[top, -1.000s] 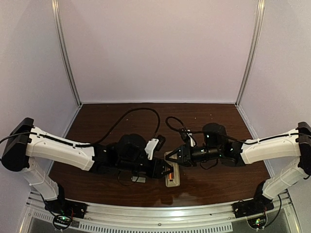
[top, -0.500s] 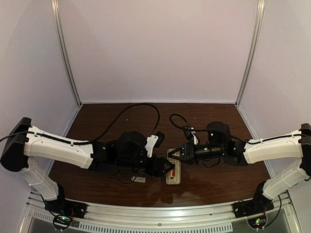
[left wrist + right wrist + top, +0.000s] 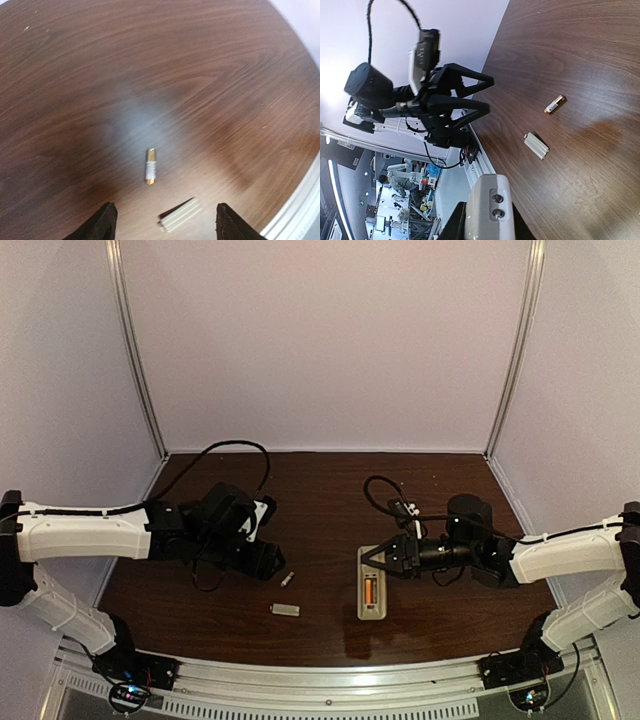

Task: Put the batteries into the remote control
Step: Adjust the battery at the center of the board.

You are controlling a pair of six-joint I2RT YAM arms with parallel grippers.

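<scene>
Left of centre on the dark wooden tabletop (image 3: 320,490), a copper-gold cylindrical battery (image 3: 288,580) is left loose; the left gripper (image 3: 164,220) has been pulled back, wide and empty. The slim white remote control (image 3: 371,612), judged half loaded, is pinched by the right gripper (image 3: 380,558).

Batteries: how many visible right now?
2. One battery lies loose on the table near the grey plate; the other battery sits in the remote control's bay. More could be hidden there.
</scene>
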